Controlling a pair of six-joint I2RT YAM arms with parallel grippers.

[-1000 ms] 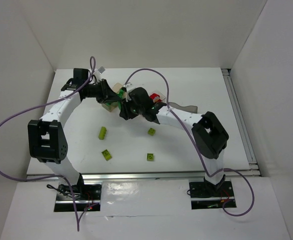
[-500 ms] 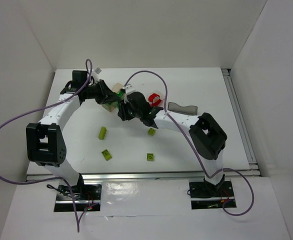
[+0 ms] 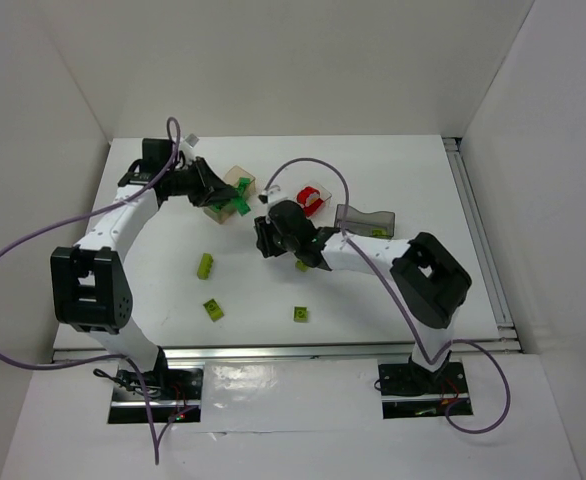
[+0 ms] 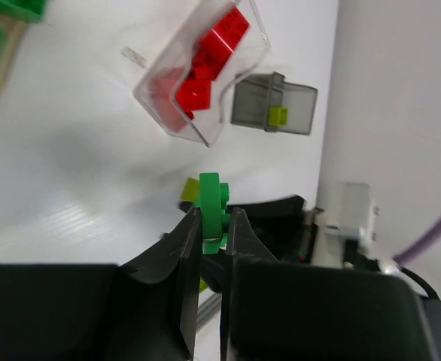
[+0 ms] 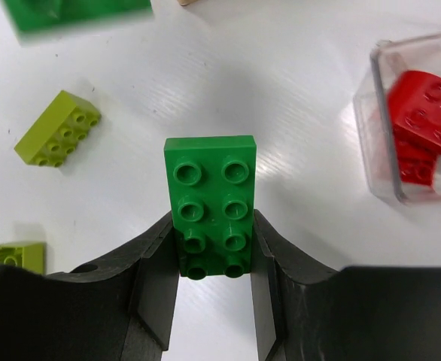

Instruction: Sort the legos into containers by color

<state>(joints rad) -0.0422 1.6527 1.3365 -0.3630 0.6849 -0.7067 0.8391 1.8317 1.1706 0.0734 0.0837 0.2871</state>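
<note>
**Left gripper** [image 4: 211, 219]: the fingers are pressed narrow on an edge-on green brick [image 4: 211, 199]. It is beside the tan tray [image 3: 238, 178], near the far edge of the table [image 3: 413, 180], left of centre.

**Right gripper** [image 5: 213, 226]: the fingers clamp an eight-stud green brick [image 5: 211, 188] by its long sides, over the table's centre.

**Clear tray** [image 4: 214, 120]: holds red bricks [image 4: 205, 68] and sits toward the far edge, about midway along it.

**Grey tray** [image 4: 254, 101]: lies just right of the clear tray and contains one yellow-green brick [image 4: 278, 116].

**Loose yellow-green bricks** [image 3: 213, 309]: four lie between the centre and the near edge.
</note>
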